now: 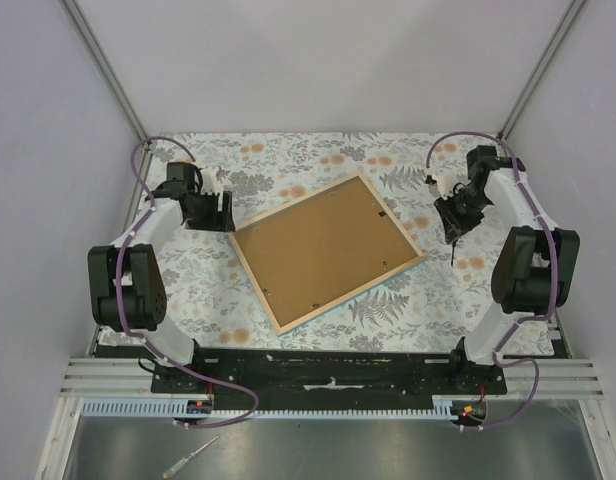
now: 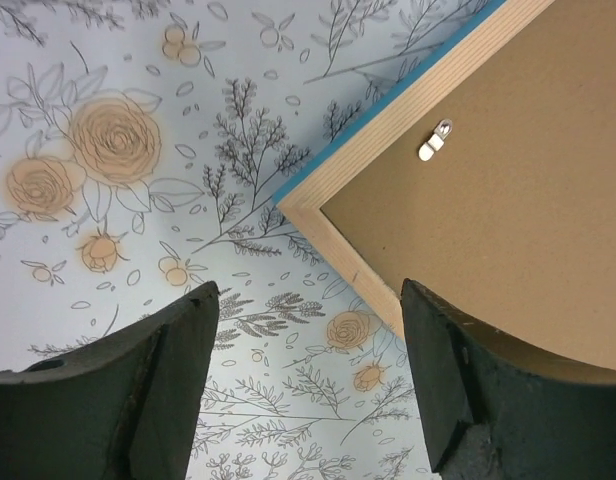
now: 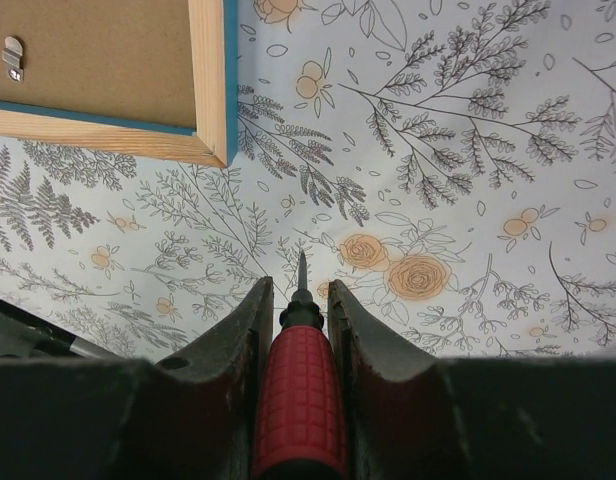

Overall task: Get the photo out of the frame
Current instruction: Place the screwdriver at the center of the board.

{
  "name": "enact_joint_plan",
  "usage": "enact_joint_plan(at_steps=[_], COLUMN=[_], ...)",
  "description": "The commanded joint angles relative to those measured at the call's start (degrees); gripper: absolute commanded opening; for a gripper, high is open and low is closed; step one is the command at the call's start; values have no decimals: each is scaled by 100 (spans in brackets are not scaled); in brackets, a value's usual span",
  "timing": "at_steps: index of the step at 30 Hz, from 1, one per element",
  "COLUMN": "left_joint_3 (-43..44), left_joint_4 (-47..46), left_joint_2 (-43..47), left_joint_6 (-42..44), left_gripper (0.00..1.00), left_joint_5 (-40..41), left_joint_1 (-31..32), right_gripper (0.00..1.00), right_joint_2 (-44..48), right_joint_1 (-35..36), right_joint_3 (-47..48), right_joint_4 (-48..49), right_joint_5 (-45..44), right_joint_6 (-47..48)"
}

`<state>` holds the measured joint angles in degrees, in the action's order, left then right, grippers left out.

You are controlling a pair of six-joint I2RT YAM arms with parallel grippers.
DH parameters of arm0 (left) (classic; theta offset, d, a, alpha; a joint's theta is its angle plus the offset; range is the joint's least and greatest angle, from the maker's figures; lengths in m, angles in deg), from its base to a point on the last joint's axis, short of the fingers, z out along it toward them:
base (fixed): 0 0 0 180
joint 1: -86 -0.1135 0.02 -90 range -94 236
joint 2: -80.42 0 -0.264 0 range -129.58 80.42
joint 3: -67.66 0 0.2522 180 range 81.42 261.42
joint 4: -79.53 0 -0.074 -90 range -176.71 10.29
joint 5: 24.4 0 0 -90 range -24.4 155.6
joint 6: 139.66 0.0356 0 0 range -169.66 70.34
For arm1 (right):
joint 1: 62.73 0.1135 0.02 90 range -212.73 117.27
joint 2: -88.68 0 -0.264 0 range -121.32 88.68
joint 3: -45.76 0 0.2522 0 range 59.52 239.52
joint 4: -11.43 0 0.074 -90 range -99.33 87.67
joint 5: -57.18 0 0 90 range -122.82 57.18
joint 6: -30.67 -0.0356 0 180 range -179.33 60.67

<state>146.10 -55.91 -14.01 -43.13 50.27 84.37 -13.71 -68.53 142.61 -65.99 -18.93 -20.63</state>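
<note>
Frame (image 2: 408, 108) face-down, corner just ahead of spread left end effector (image 2: 306, 300); right end effector (image 3: 301, 300) pinching screwdriver (image 3: 298, 390).

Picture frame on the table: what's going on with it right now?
The frame lies face down on the floral table cover, brown backing board up with metal clips on it, so the photo is not out yet. The right tool grips a red-handled screwdriver, hovering beside one frame corner. The left tool is open and empty above another corner.
</note>
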Motion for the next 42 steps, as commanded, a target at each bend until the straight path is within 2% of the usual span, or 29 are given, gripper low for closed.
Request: enact_joint_plan(at_steps=[1,4,9,14,20,29,38,42], left_joint_3=[474,659,668,554,519,554,-315,-396], left_joint_4=[29,381,601,760,857,927,708,804], left_joint_2=[460,706,1453,1902,2025,2130,2912,3115], left_joint_6=[349,630,701,798,763,719,789,842], left_gripper=[83,88,94,95,95,95,98,98], left_joint_5=[-330,-146,-75,12,39,170,320,487], left_joint_1=[-22,-13,-22,-13,-22,-13,-22,-22], right_gripper=[0,0,0,0,0,0,0,0], right_joint_2=[562,746,1185,1625,1836,1609,897,817], right_joint_1=[0,-8,-9,-52,-201,-448,-501,-509], right_joint_3=[111,129,-310,-574,-732,-628,198,322], right_joint_4=[-41,-182,-278,-384,-481,-305,-296,-314], right_joint_5=[34,254,123,245,281,430,720,826], right_joint_6=[-310,-319,-82,129,349,551,429,331])
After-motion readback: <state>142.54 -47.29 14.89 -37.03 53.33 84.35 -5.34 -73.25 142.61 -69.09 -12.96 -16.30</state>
